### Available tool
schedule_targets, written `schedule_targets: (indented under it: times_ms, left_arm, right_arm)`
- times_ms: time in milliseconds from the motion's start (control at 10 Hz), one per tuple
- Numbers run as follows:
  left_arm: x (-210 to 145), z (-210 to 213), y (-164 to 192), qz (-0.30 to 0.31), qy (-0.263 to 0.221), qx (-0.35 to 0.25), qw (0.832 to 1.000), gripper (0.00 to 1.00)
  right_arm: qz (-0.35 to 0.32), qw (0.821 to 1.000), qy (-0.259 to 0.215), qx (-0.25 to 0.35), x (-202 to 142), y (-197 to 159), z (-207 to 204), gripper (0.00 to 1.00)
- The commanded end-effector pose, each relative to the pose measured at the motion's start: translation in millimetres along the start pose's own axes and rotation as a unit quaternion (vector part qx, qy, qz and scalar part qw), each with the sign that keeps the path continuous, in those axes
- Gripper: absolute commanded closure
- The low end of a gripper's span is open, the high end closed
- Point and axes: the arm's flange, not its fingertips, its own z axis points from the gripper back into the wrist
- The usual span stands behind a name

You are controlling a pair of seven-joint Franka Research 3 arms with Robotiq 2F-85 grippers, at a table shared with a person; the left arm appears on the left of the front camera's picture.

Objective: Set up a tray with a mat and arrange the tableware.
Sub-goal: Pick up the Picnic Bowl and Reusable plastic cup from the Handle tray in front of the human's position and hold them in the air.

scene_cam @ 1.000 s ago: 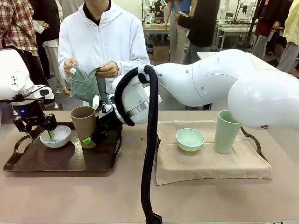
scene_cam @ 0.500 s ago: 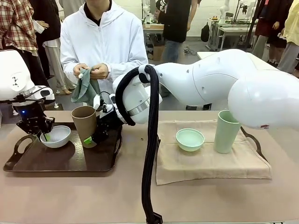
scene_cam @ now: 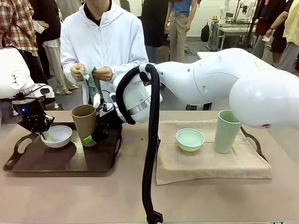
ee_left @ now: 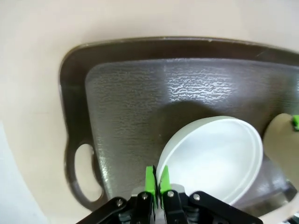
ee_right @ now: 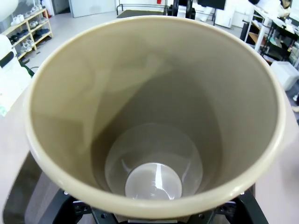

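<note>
Tray holds small white bowl — tall tan-brown cup beside it.

bright even light, looks like it's from overhead, soft shadow under the tray on the desk, glare spot deep in the tan-brown cup, wrist views bend at edges
</note>
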Motion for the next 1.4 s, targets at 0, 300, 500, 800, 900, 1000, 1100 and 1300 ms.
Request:
schedule_targets:
  times_ms: [0, 300, 500, 800, 900, 1000, 1100, 1300]
  left_arm:
    - [-20.2, 24.7, -2.1, -0.005, 0.018, 0.011, 1.000, 1.00]
    - [-71.1, 115.5, -9.0, -0.006, -0.024, 0.009, 1.000, 1.00]
    - [-99.4, 166.2, -16.9, 0.000, -0.074, 0.017, 0.997, 1.00]
    - [-133.5, 215.0, -29.6, 0.011, -0.131, 0.025, 0.991, 1.00]
    - [-136.6, 217.8, -27.5, 0.013, -0.145, 0.012, 0.989, 1.00]
    - [-127.3, 222.1, -27.6, -0.004, -0.119, 0.005, 0.993, 1.00]
    - [-127.3, 222.1, -27.6, -0.004, -0.119, 0.005, 0.993, 1.00]
    - [-127.3, 222.1, -27.6, -0.004, -0.119, 0.005, 0.993, 1.00]
  right_arm:
    - [0.011, 1.000, -0.003, 0.018, 42.4, 24.7, 33.8, 1.00]
    - [0.022, 1.000, 0.013, -0.002, 112.8, 56.7, 91.2, 1.00]
    - [0.029, 0.999, 0.036, -0.026, 147.4, 67.8, 113.6, 1.00]
    - [0.054, 0.997, 0.041, -0.038, 196.2, 83.4, 130.1, 1.00]
    - [0.044, 0.998, 0.028, -0.034, 180.7, 69.1, 124.7, 1.00]
    - [0.044, 0.998, 0.028, -0.034, 180.7, 69.1, 124.7, 1.00]
    - [0.044, 0.998, 0.028, -0.034, 180.7, 69.1, 124.7, 1.00]
    - [0.044, 0.998, 0.028, -0.034, 180.7, 69.1, 124.7, 1.00]
